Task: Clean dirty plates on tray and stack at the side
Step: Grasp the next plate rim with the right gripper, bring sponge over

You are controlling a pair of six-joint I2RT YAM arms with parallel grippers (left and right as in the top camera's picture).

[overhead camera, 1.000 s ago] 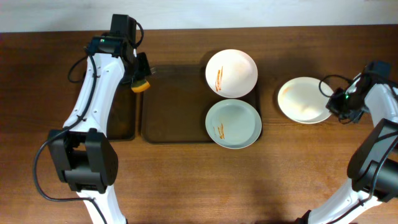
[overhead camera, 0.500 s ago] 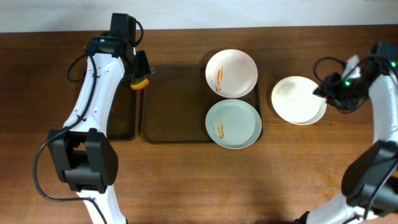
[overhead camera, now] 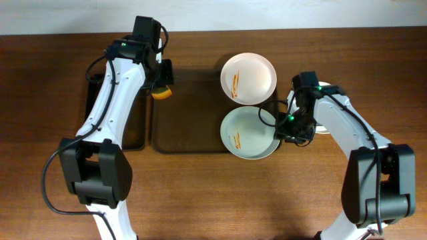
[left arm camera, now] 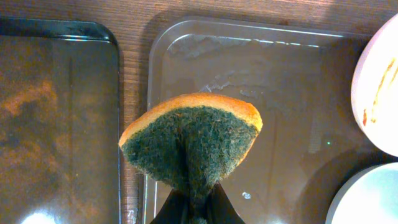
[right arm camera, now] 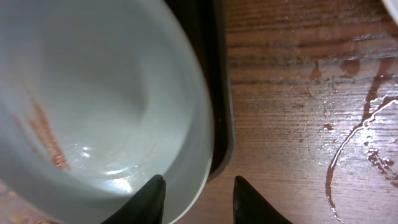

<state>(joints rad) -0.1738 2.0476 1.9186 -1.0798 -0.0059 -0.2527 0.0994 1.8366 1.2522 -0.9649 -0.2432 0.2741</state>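
L gripper [left arm camera: 196,210]: clamped on sponge [left arm camera: 193,140], held over tray [overhead camera: 187,127] L edge.
R gripper [right arm camera: 198,196]: parted, plate [right arm camera: 93,106] rim between, at tray R edge.

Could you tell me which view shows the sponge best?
Left wrist: the sponge sits large and central, green face and orange edge clear. Overhead shows a small orange bit; right wrist shows none of it.
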